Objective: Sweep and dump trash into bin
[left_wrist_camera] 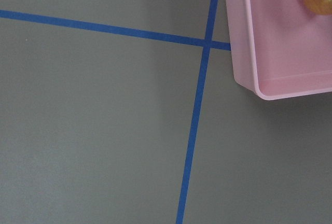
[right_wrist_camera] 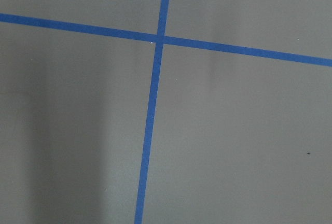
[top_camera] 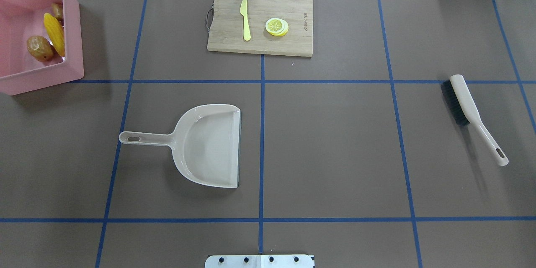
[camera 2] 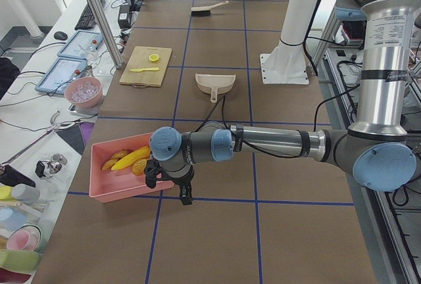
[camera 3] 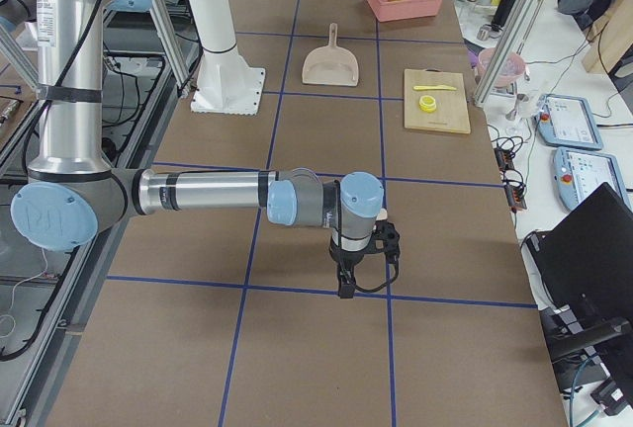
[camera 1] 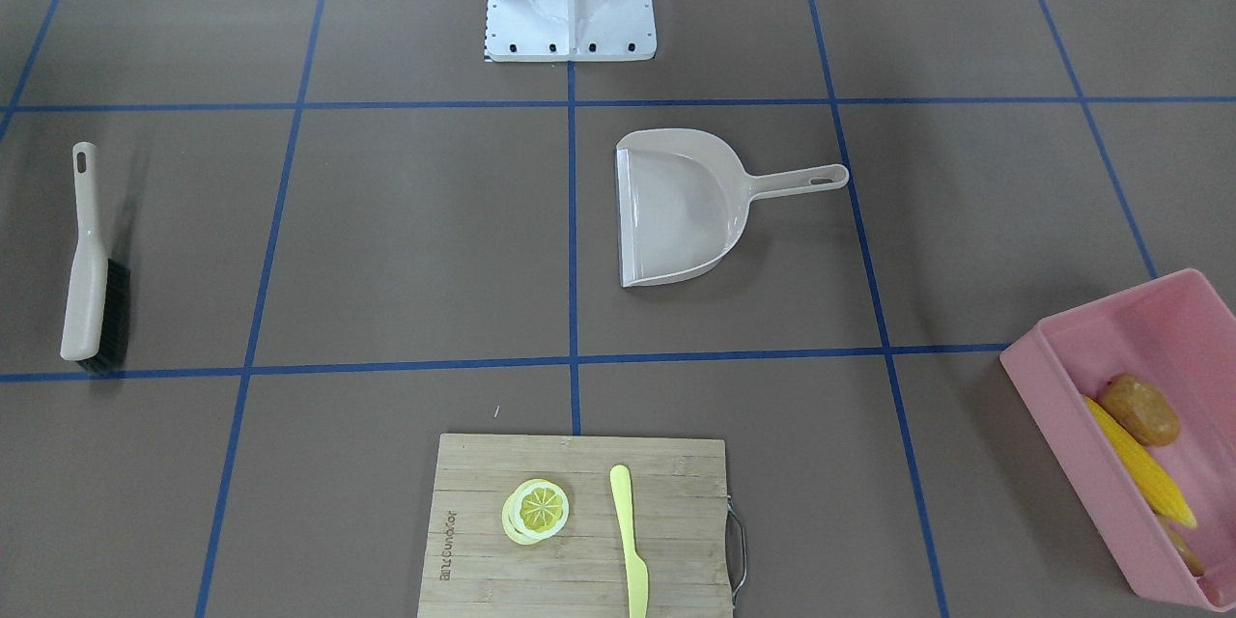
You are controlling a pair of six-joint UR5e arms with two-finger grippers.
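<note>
Saw corn cob (camera 1: 1139, 459), potato (camera 1: 1139, 408), ginger root (top_camera: 57, 10) in the bin (camera 1: 1072, 463) just beside the left pincer (camera 2: 172, 185); could not tell released from clenched there or on the right pincer (camera 3: 356, 271).

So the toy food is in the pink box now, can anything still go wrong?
Two things, maybe. The left tool hangs close by the near corner of the bin, so a careless move could bump the bin and spill the corn and potato. Also, the lemon slice and knife lie on the cutting board. They are not trash, so a sweep there would be a mistake.
</note>
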